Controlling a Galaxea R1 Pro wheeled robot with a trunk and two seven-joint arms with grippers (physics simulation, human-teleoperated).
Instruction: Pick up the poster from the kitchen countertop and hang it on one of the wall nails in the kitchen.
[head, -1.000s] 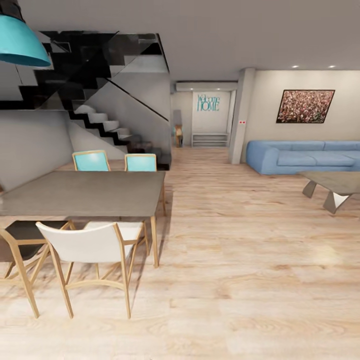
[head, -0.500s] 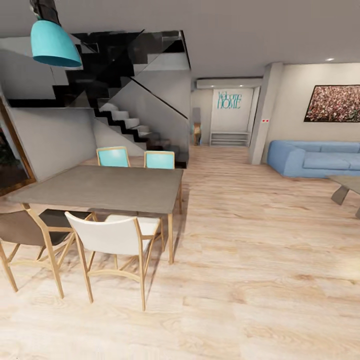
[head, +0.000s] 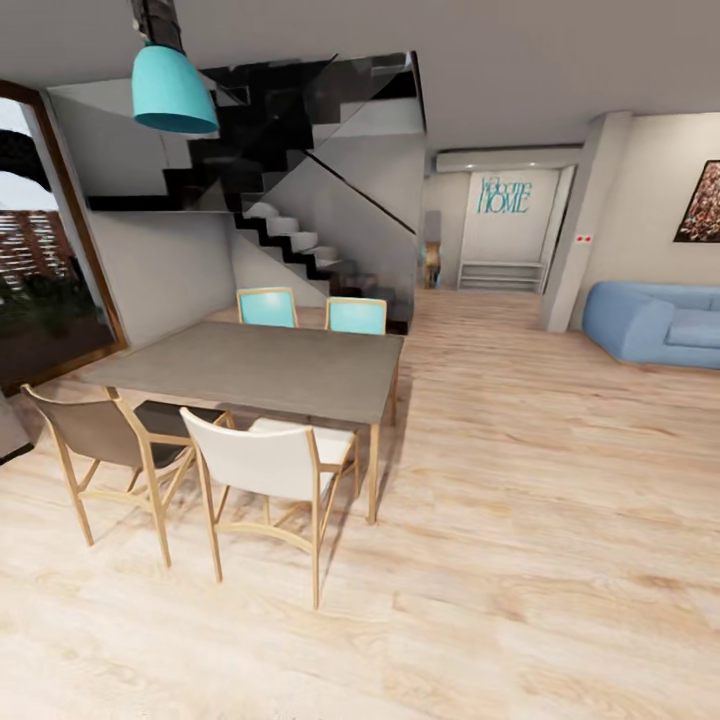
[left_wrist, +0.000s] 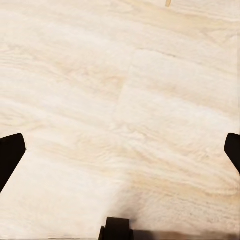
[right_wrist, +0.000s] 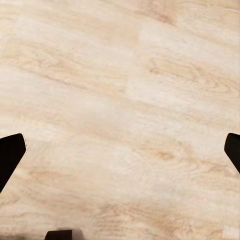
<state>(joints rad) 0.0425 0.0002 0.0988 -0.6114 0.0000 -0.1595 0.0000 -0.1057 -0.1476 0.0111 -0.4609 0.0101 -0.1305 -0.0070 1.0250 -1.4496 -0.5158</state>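
Note:
The poster, the kitchen countertop and the wall nails are out of view. I face a dining and living room. In the left wrist view my left gripper (left_wrist: 120, 150) is open, its dark fingertips (left_wrist: 10, 155) wide apart over pale wood floor, with nothing between them. In the right wrist view my right gripper (right_wrist: 120, 152) is open too, its fingertips (right_wrist: 10, 152) spread at the frame's edges above bare floor planks.
A grey dining table (head: 260, 368) with several chairs (head: 270, 465) stands left of centre under a teal lamp (head: 173, 90). Black stairs (head: 290, 240) rise behind. A blue sofa (head: 660, 322) and the wide reddish picture (head: 703, 203) are at the right. A window (head: 45, 260) is at far left. Open wood floor (head: 520, 520) stretches ahead.
The whole head view has swung left: table, stairs and sofa slid rightward in the picture, the coffee table left the frame, and a window came in at the left.

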